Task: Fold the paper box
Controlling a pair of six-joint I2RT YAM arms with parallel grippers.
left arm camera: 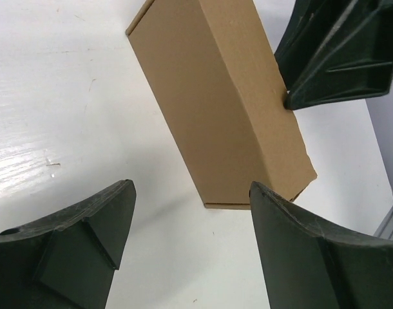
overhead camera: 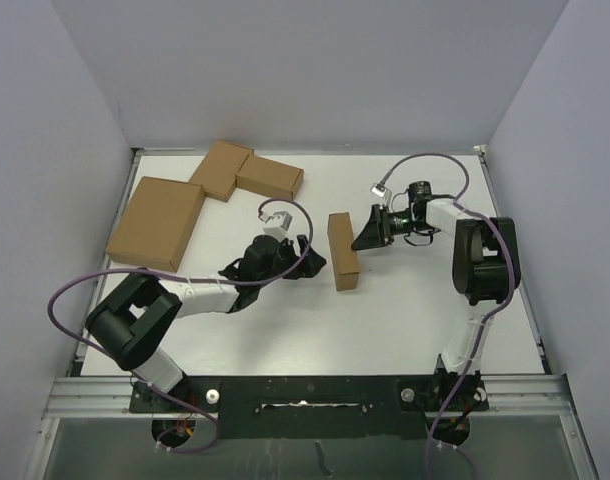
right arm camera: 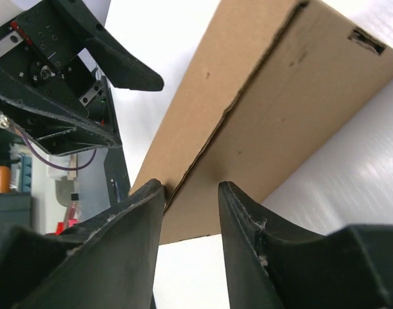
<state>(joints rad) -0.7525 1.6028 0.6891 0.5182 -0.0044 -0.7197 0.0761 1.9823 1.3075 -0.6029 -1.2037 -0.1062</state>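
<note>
Paper box point(overhead camera: 343, 252) sits mid-counter point(overhead camera: 415, 310), long axis running near edge to far edge.

Left tool point(overhead camera: 311, 258) is just beside its left long side, not touching, fingers point(left arm camera: 87, 238) spread wide.

Right tool point(overhead camera: 365, 238) has its tips against the box's right long side, fingers point(right arm camera: 245, 219) slightly apart. It's not pinching anything.

Count: 1 folded box, 2 tools, 3 flat cardboard pieces point(overhead camera: 157, 222) clustered at the far-left corner.

The box is plain brown corrugated, closed, long and narrow. The top panel bows slightly and there's a small slot point(right arm camera: 367, 42) near one end.
</note>
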